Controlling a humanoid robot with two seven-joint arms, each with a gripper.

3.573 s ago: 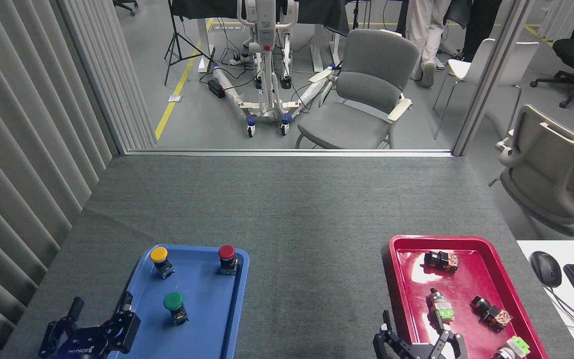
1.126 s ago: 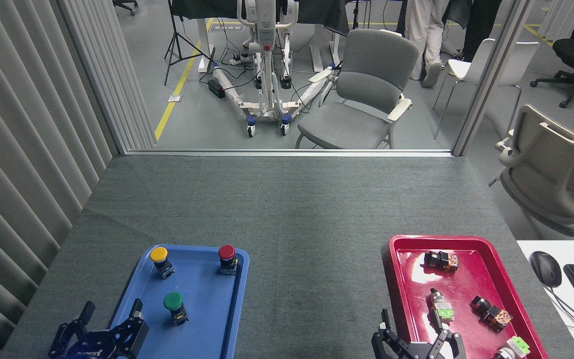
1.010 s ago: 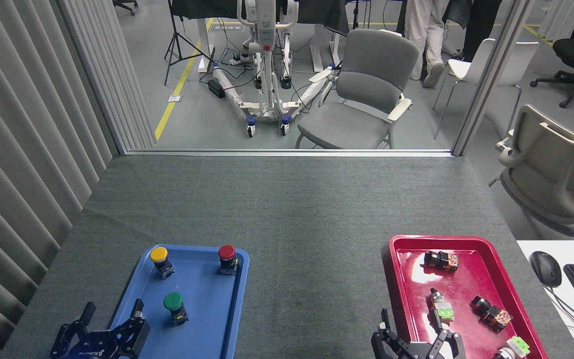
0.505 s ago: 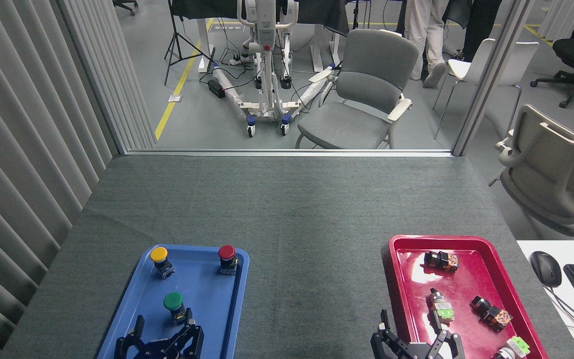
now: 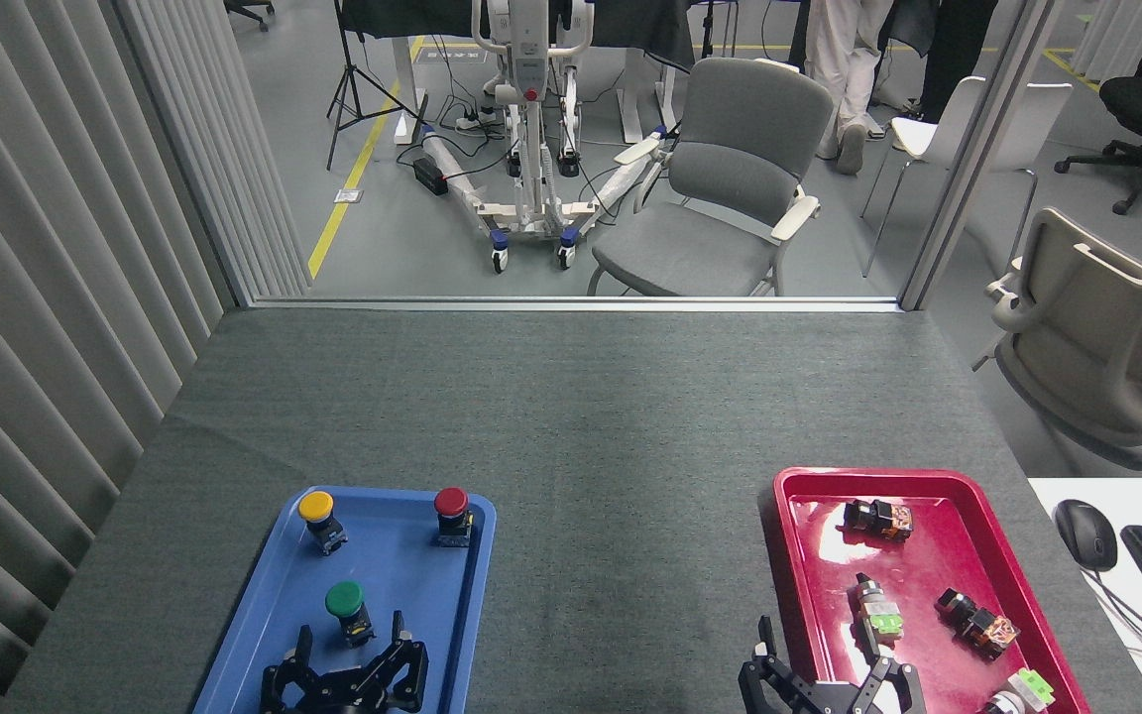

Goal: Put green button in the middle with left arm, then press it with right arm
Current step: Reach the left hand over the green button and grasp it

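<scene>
So in the last few seconds your left claw point(image 5: 350, 647) slid in from the left edge of the blue tray point(image 5: 412, 565) and ended up right behind the green button point(image 5: 346, 608), on the near side of it. A moment before it was still off to the side, over the tray's left rim; by this point its two fingers were spread wide with the button's black base sitting just ahead of the gap, not between them yet. Nothing was touching as far as I could tell.

The green button itself hadn't budged. It stood upright in the near half of the tray, with the yellow button point(image 5: 319, 517) and red button point(image 5: 451, 512) further back, well apart from it.

Your right claw point(image 5: 822, 670) hadn't moved at all, parked at the near left corner of the red tray point(image 5: 928, 486), fingers apart, holding nothing.

So you were lined up for the grab, I'd say. The middle point(image 5: 621, 535) of the table was bare and waiting, and pressing was a long way off.
</scene>
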